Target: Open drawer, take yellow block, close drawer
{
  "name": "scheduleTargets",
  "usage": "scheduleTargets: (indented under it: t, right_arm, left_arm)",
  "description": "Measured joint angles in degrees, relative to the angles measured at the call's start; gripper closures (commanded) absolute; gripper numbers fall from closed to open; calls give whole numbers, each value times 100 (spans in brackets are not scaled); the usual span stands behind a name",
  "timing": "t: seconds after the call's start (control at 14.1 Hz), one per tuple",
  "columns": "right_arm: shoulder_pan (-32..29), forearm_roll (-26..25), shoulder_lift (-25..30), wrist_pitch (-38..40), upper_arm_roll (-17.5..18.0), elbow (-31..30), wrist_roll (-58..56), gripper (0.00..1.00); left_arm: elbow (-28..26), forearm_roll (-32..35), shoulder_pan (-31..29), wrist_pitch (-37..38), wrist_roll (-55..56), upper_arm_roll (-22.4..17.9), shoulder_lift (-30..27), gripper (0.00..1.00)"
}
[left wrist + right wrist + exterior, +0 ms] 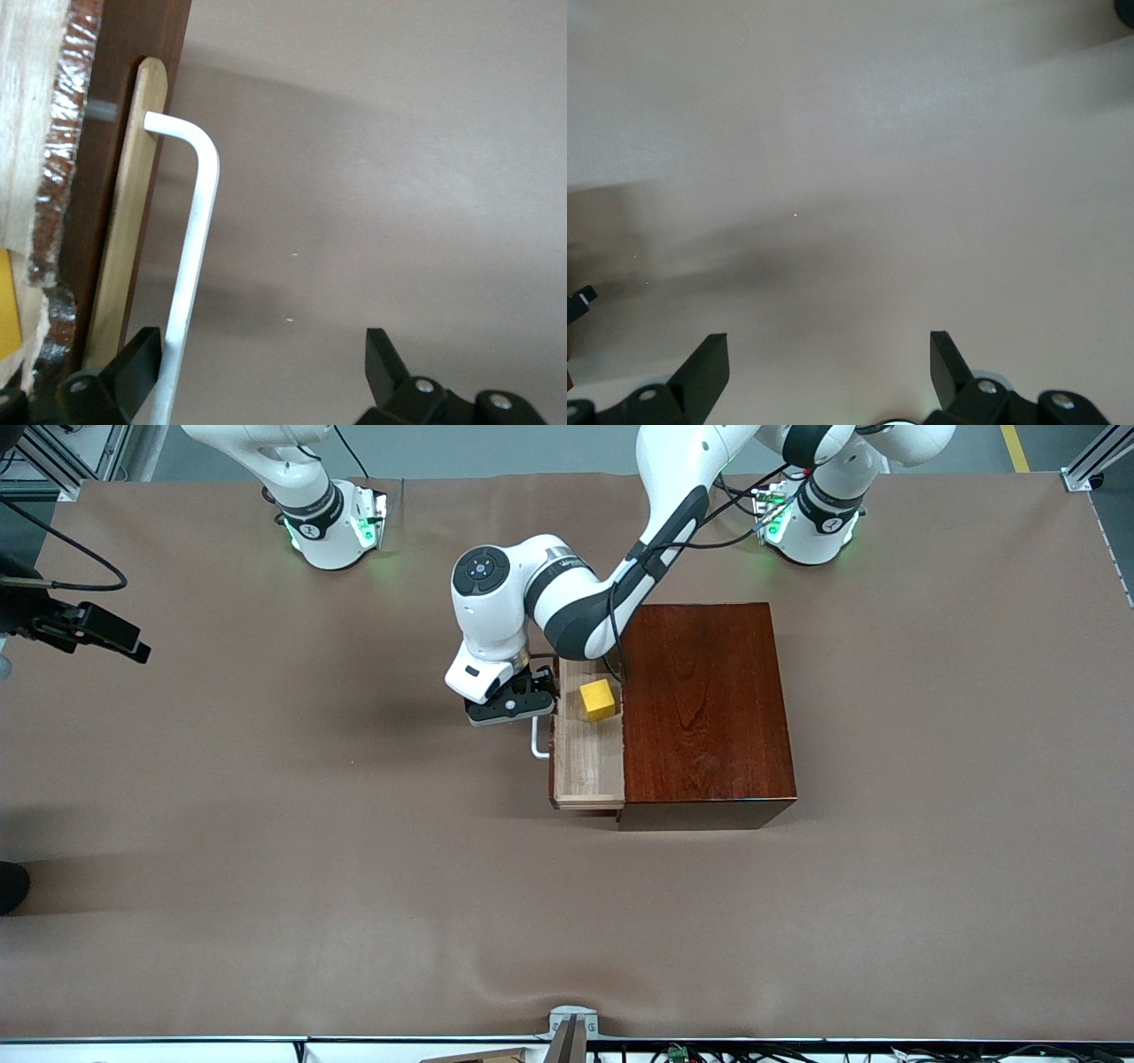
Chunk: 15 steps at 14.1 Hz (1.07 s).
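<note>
Front view: brown table (266, 850); left gripper (512, 707) jaws open beside drawer (589, 766); right jaws open.

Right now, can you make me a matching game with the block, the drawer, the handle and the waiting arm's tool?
Things:
1. yellow block
2. drawer
3. white handle
4. right tool

Where or how:
A. pulled partly out of the wooden box
B. lying in the drawer
C. open, waiting over bare table
D. right beside one finger of the open left tool

Pairs: 1-B, 2-A, 3-D, 4-C
</note>
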State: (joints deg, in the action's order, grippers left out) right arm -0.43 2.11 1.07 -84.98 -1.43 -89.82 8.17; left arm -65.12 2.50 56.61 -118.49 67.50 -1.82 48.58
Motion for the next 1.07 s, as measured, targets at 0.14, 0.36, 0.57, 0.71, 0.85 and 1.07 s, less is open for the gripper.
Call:
scheduleTargets:
  t: [0.14,0.36,0.57,0.71,0.85,1.07]
  right_arm:
    - [0,0,0,0,-1,0,0,0]
    - [0,0,0,-1,-1,0,0,0]
    - [0,0,-7,14,-1,-4,1,0]
    - [2,0,-52,36,1,-22,9,0]
    - [19,10,-100,36,16,-23,166,0]
    - [239,119,-127,36,36,-22,664,0]
  left_arm:
    - [23,-2,28,-42,11,-23,20,0]
    - [77,-22,32,-22,77,-57,20,0]
    - [260,-39,31,186,108,-93,-88,0]
    - [382,-39,28,606,110,-192,-312,0]
    - [459,-37,5,1115,103,-415,-700,0]
    - [471,-21,-334,2209,-292,-637,-1493,0]
